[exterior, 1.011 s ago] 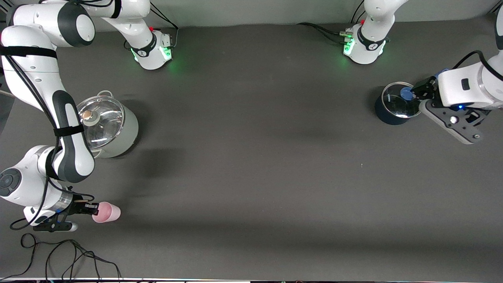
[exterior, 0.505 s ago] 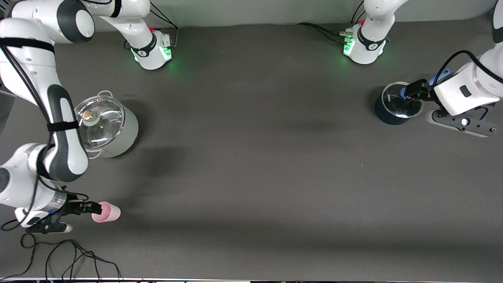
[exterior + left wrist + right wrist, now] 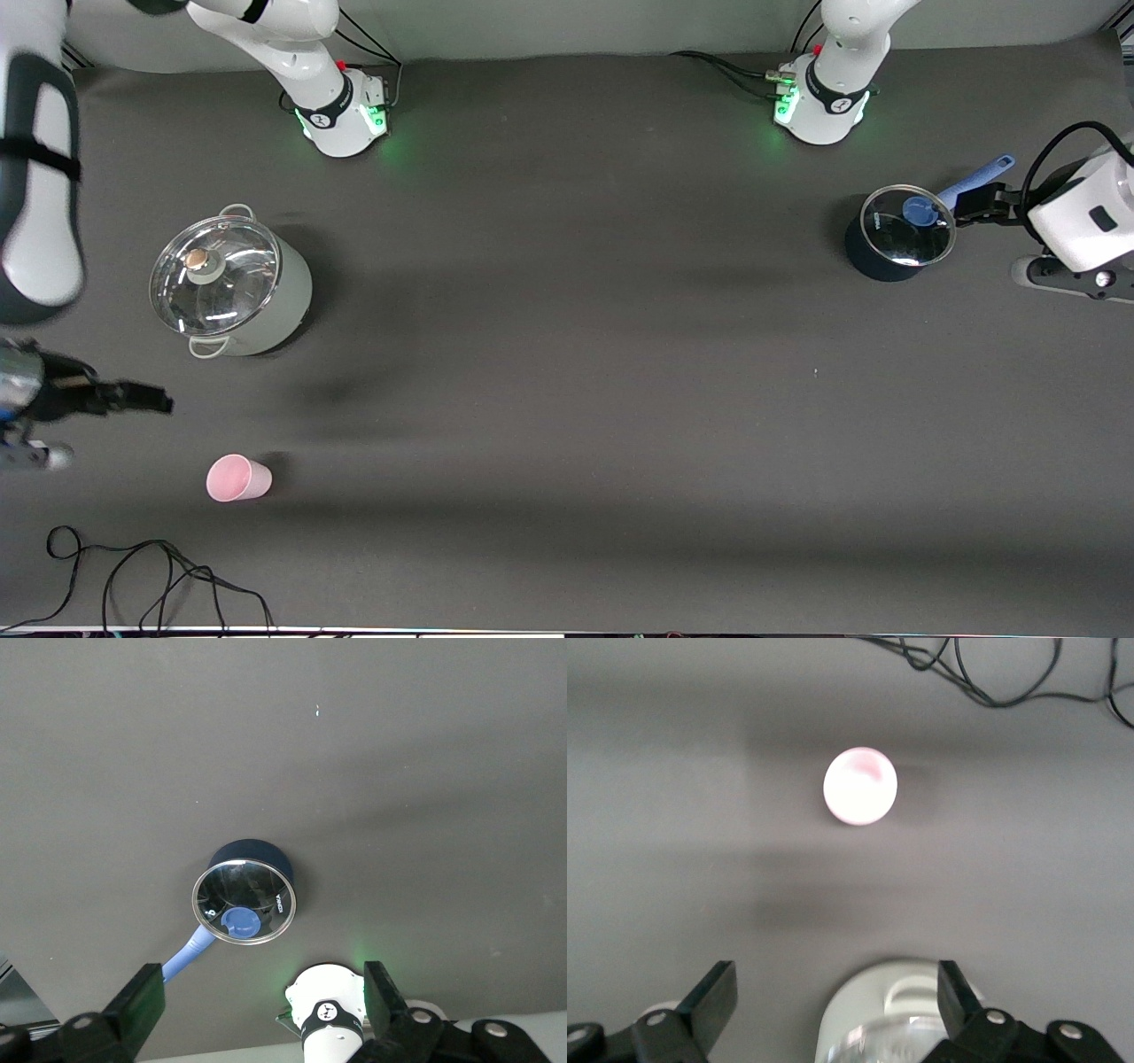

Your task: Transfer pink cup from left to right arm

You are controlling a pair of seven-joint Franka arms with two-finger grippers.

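The pink cup (image 3: 237, 478) (image 3: 860, 786) stands by itself on the dark table at the right arm's end, nearer to the front camera than the pale pot. Nothing touches it. My right gripper (image 3: 158, 403) (image 3: 833, 992) hangs open and empty above the bare table between the cup and the pot. My left gripper (image 3: 970, 211) (image 3: 263, 1001) is open and empty too, up over the blue handle (image 3: 974, 180) of the dark saucepan at the left arm's end.
A pale pot with a glass lid (image 3: 229, 282) (image 3: 895, 1014) stands at the right arm's end. The dark blue saucepan with a glass lid (image 3: 895, 232) (image 3: 244, 901) stands at the left arm's end. Loose black cable (image 3: 133, 576) (image 3: 992, 673) lies near the front edge by the cup.
My right gripper opened, let go of the pink cup and lifted away toward the pale pot. The cup stayed put. My left arm drew back from over the saucepan's lid.
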